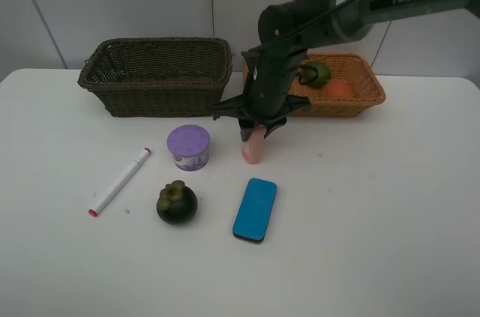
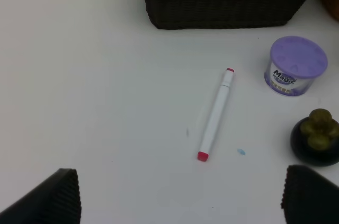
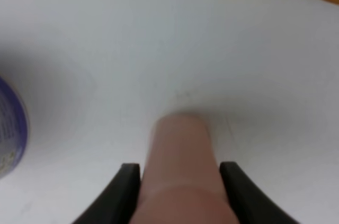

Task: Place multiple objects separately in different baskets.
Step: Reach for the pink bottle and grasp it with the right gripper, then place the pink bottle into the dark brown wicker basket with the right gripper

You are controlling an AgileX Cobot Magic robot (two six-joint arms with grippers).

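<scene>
My right gripper (image 1: 255,134) reaches across the middle and is shut on the pink bottle (image 1: 253,151), which stands on the white table; in the right wrist view both fingers press the bottle (image 3: 180,160). A lime (image 1: 316,73) and an orange-red fruit (image 1: 342,89) lie in the tan basket (image 1: 367,100). The dark brown basket (image 1: 154,85) shows nothing inside. On the table lie the purple-lidded tub (image 1: 188,147), white marker (image 1: 120,180), mangosteen (image 1: 177,203) and blue block (image 1: 255,209). My left gripper (image 2: 180,197) hovers open high over the table.
The two baskets stand side by side at the back of the table (image 1: 375,219). The left wrist view also takes in the tub (image 2: 296,65), the mangosteen (image 2: 317,136) and the dark basket's wall (image 2: 222,7). A white wall rises behind.
</scene>
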